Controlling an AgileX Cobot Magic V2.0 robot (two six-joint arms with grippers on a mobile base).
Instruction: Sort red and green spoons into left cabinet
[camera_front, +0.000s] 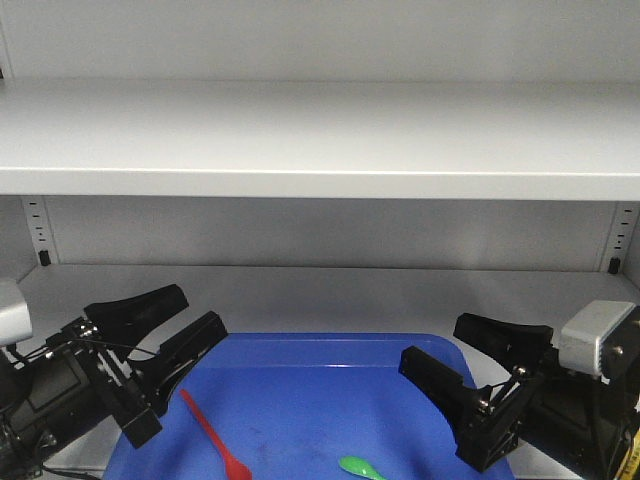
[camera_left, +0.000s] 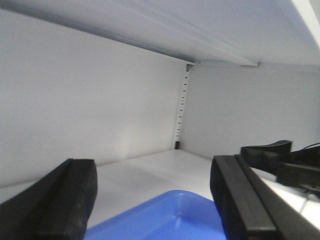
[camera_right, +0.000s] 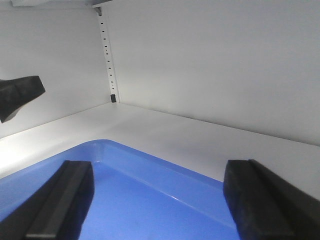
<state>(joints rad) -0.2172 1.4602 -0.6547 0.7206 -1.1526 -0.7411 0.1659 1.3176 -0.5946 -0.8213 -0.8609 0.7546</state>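
Exterior front-facing view: 2 end effectors flank 1 blue tray (camera_front: 330, 350) that sits on the lower shelf of the pale grey cabinet (camera_front: 320, 140). The left end effector (camera_front: 172, 330) has its 2 black fingers spread apart with nothing between them, hanging over the tray's far-left corner. The right end effector (camera_front: 468, 358) is likewise spread wide and holds nothing, over the tray's right edge. 2 spoons lie in the tray. The red spoon (camera_front: 214, 434) lies on the tray floor just right of and below the left end effector, handle slanting up-left toward it, bowl toward the bottom of the frame; it is apart from the fingers. The green spoon (camera_front: 360, 467) lies between the 2 end effectors, nearer the right one, partly cut by the bottom edge. 2 black clips show at the back corners, 1 on each perforated strip.

Left wrist-mounted view: the left end effector (camera_left: 155, 200) shows 2 fingers far apart, empty, with the tray corner (camera_left: 170, 220) between them. Ahead is 1 perforated strip (camera_left: 182, 107) with 1 clip at its foot. The right end effector's black fingers (camera_left: 272, 152) reach in at the right. No spoon is visible here.

Right wrist-mounted view: the right end effector (camera_right: 157, 200) shows 2 fingers wide apart, gripping nothing, the tray rim (camera_right: 150, 157) running between them. 1 strip (camera_right: 107, 55) stands ahead to the left.
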